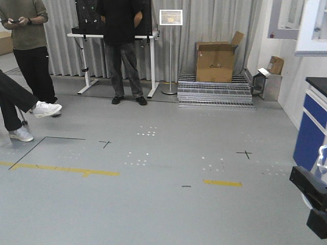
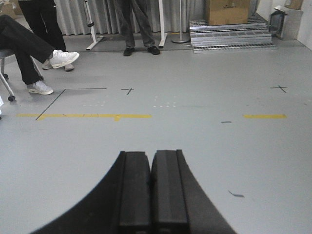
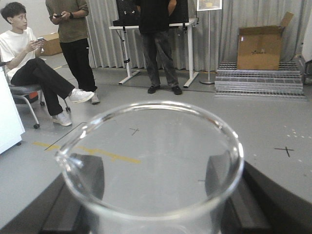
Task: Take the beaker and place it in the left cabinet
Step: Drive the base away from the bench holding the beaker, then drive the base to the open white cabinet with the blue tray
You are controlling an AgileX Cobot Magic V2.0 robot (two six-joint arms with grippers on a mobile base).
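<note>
The right gripper (image 3: 156, 179) clasps a clear glass beaker (image 3: 151, 146) upright, with a dark pad (image 3: 92, 175) pressed to each side below its wide rim. The left gripper (image 2: 151, 195) has its two black jaws pressed together, nothing between them. Beyond lies a grey floor (image 2: 195, 141) marked with yellow tape (image 2: 87, 116). Further off, a man in black (image 1: 121, 30) stands at a white table (image 1: 76, 34), near a cardboard box (image 1: 214, 62).

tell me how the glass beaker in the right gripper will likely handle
Probably fragile: the beaker is thin clear glass, so squeeze gently. Likely slippery, since the right gripper meets smooth walls at two sides only. It looks empty, so probably light.
</note>
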